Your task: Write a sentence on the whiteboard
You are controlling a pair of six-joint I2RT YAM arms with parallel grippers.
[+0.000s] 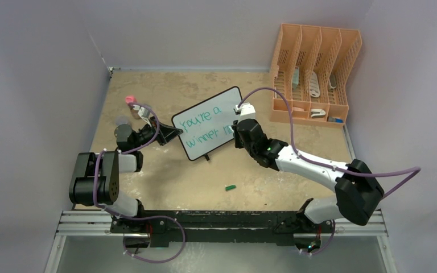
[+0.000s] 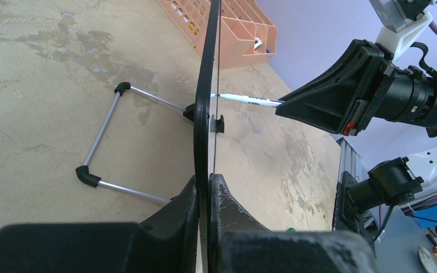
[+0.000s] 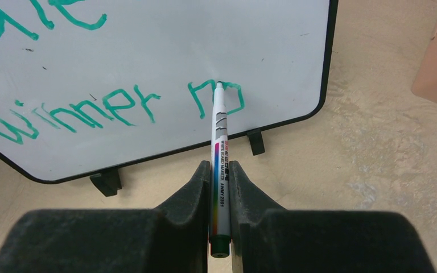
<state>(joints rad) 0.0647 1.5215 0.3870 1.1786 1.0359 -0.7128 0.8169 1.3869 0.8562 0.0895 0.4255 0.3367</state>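
Note:
The whiteboard stands tilted mid-table, and the teal sentence on it reads "You're a winner" in two lines. My left gripper is shut on the board's left edge. In the left wrist view the board is edge-on between the shut jaws of that gripper. My right gripper is shut on a white marker. The marker's tip touches the board at a half-drawn teal mark after "winner". From above, the right gripper is at the board's right side.
An orange file rack stands at the back right. A green marker cap lies on the table near the front. A pink object sits behind the left arm. The board's wire stand rests on the table behind it.

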